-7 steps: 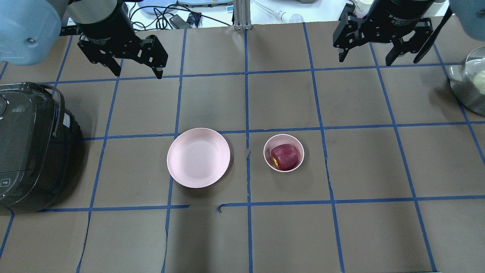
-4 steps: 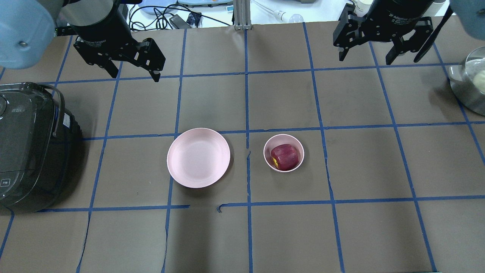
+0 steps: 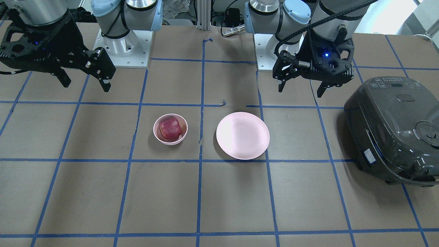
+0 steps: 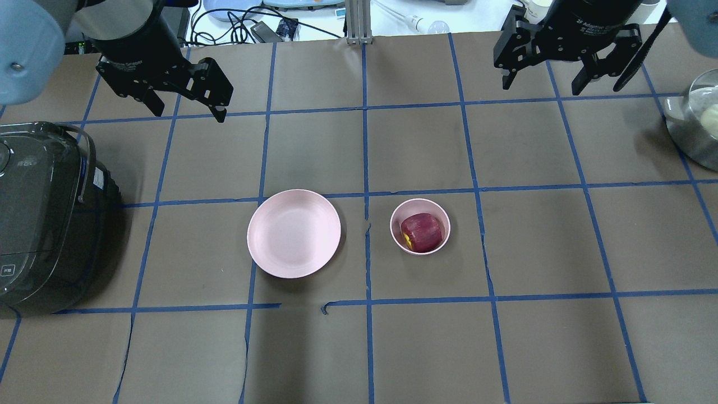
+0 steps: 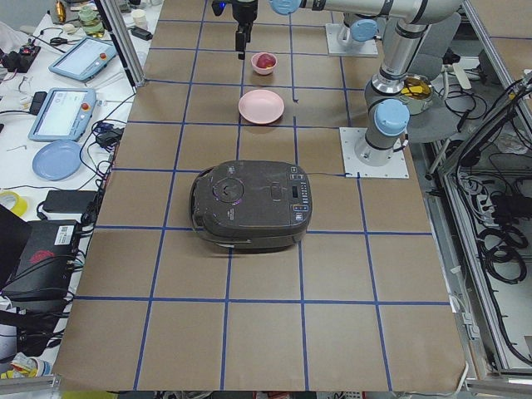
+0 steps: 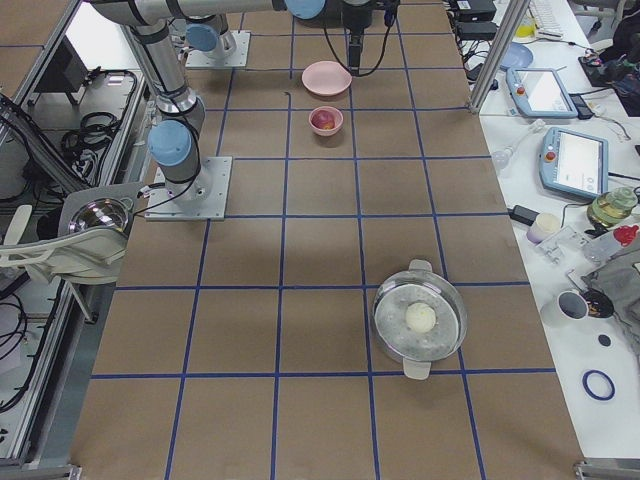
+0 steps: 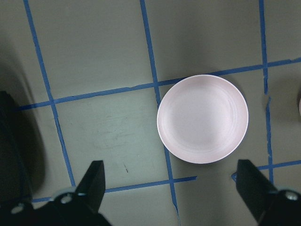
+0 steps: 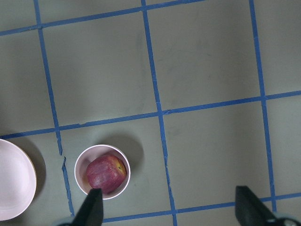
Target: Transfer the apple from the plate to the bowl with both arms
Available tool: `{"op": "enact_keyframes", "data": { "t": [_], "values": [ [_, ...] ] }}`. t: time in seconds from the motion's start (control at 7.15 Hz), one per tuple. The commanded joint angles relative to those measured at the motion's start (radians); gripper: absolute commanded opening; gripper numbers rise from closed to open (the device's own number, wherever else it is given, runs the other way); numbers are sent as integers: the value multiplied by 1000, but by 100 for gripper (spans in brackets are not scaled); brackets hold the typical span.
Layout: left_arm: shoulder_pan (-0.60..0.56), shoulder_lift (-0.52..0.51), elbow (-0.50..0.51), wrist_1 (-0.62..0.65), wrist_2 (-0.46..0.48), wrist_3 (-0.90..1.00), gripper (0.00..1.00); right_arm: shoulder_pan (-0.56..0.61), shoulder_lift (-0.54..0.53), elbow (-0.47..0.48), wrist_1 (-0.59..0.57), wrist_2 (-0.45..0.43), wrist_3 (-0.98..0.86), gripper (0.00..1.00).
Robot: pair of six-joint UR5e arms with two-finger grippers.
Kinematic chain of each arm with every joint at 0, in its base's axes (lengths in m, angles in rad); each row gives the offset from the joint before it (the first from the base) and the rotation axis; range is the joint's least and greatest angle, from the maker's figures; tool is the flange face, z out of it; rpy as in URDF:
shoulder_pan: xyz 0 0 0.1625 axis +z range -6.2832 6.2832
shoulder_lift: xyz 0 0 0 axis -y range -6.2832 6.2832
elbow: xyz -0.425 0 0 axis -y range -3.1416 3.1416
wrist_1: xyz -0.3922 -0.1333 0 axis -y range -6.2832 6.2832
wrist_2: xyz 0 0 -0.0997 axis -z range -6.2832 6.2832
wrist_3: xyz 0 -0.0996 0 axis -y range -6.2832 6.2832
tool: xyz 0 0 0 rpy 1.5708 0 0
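The dark red apple point(image 4: 422, 232) lies inside the small pink bowl point(image 4: 419, 201), right of centre. The wide pink plate point(image 4: 294, 233) stands empty to its left. My left gripper point(image 4: 188, 112) is open and empty, high above the table, far behind and left of the plate. My right gripper point(image 4: 541, 88) is open and empty, high up, far behind and right of the bowl. The left wrist view shows the empty plate point(image 7: 202, 118) between the open fingers. The right wrist view shows the apple point(image 8: 106, 174) in the bowl point(image 8: 101, 147).
A dark rice cooker point(image 4: 45, 219) stands at the table's left edge, near the left arm. A metal pot point(image 4: 695, 123) with a pale round thing in it stands at the far right edge. Blue tape lines grid the brown table cover.
My left gripper has drawn back, up and to the left, away from the plate. My right gripper has barely moved. Apple, bowl and plate stay put.
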Motion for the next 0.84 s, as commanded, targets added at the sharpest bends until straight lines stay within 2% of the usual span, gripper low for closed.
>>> {"op": "enact_keyframes", "data": {
  "t": [0.0, 0.7],
  "values": [
    [5, 8, -13, -22, -7, 3, 100, 0, 0, -1, 0, 0, 1, 100],
    [2, 45, -12, -16, 3, -13, 100, 0, 0, -1, -1, 2, 1, 100]
  ]
}}
